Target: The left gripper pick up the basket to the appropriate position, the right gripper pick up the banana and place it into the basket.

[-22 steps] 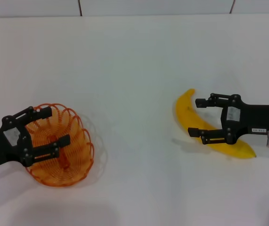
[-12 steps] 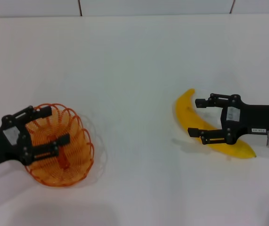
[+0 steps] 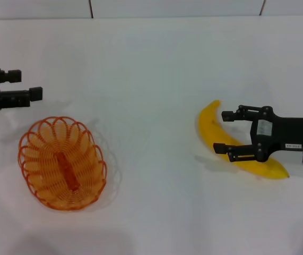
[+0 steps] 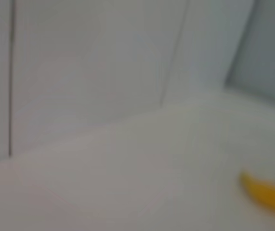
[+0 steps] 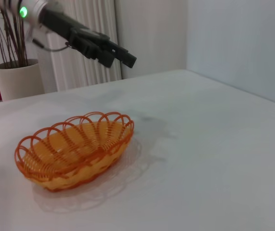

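The work surface is a plain white table (image 3: pixel 156 95), backed by white wall panels. Nearest the robot, on its left side, the orange wire basket (image 3: pixel 62 163) sits flat on the table, empty and released. On the robot's right, somewhat farther out, the banana (image 3: pixel 231 143) lies on the table. The right gripper (image 3: pixel 223 131) hovers above the fruit, fingers spread, one over the banana, the other over bare table beside it; no squeeze is visible. Farthest back on the left, the left gripper (image 3: pixel 25 85) hangs above the table, well apart from the basket, fingers parted and holding nothing.

Probable faults from this state:
- The banana is curved and smooth. A closure that is off-centre is likely to rotate it or let it slip out during the lift.
- The basket is light and unrestrained. A drop onto its scalloped rim could tip or slide it, leaving the banana on the table.
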`<state>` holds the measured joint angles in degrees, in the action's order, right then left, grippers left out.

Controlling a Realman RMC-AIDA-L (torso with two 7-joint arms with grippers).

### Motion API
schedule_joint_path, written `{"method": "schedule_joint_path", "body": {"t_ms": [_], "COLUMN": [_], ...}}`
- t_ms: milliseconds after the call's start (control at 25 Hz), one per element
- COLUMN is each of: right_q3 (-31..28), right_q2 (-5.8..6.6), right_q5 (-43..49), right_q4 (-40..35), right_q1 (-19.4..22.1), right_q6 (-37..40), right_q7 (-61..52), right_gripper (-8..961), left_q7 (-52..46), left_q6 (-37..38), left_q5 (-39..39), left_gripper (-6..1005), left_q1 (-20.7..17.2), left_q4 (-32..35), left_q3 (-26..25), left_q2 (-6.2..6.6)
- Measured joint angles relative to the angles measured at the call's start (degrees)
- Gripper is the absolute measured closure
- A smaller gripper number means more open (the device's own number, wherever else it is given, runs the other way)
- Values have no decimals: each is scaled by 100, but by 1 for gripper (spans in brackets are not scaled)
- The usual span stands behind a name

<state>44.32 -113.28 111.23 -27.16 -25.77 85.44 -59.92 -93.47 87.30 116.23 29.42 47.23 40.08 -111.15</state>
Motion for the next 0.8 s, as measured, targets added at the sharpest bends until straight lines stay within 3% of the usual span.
{"method": "schedule_joint_path", "body": {"t_ms": [80, 160, 240, 280, 320, 400, 480, 800], "right_q3": [7, 14, 21, 20, 20, 21, 20, 26], "right_q2": [15, 17, 20, 29, 29, 34, 30, 6], "right_q5": [6, 9, 13, 14, 14, 14, 14, 13], "right_q4": [-15, -28, -33, -23, -23, -23, -29, -1], "right_q1": [-7, -13, -41, -74, -74, -86, -106, -215], "right_q6": [0, 0, 0, 0, 0, -1, -1, -20], "right_q7": [-109, -129, -150, -173, -173, -190, -196, -196], "right_gripper": [99, 99, 99, 99, 99, 99, 99, 99], "left_q7": [-173, 83, 526, 858, 858, 974, 1016, 1215], "left_q6": [154, 403, 551, 574, 574, 558, 531, 208], "left_q5": [628, 1268, 1756, 2263, 2263, 2784, 3103, 3194], "left_gripper": [108, 108, 108, 108, 108, 108, 109, 108], "left_q1": [383, 671, 752, 737, 737, 742, 813, 1046], "left_q4": [93, 251, 559, 1030, 1030, 1404, 1531, 1147], "left_q3": [35, 53, 73, 66, 66, 65, 104, 328], "left_q2": [128, 151, 42, -189, -189, -410, -529, -561]}}
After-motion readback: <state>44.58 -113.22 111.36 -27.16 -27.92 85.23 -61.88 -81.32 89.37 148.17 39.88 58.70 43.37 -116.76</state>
